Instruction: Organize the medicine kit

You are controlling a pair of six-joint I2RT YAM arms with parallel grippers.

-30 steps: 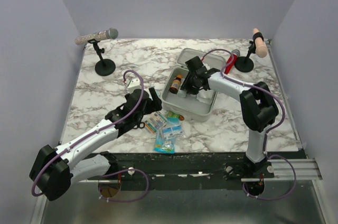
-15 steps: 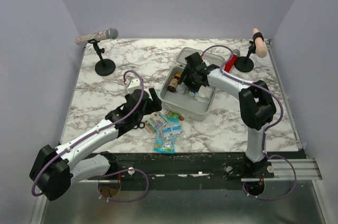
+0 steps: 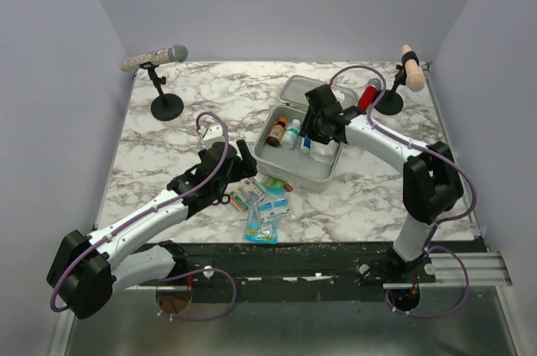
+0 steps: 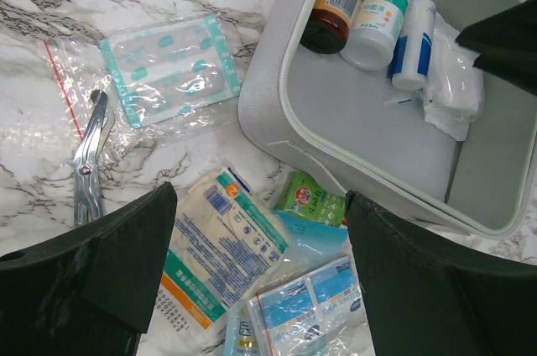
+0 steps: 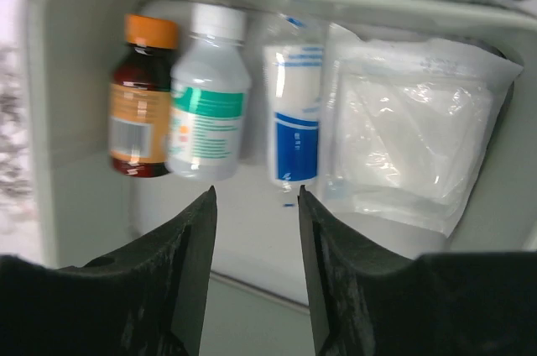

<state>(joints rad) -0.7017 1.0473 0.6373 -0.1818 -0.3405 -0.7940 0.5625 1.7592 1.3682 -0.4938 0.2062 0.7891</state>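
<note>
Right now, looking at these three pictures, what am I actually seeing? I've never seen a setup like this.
Two robot arms are bolted to a marble table. One picture looks down from above; the other two come from cameras on each wrist. The left gripper hangs open and empty over loose packets and small scissors. The right gripper, also open and empty, points into the open medicine kit, which holds a brown bottle, a white bottle, a tube and a gauze pack.

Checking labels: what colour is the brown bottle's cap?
Orange cap, clearest in the right wrist view.
</note>
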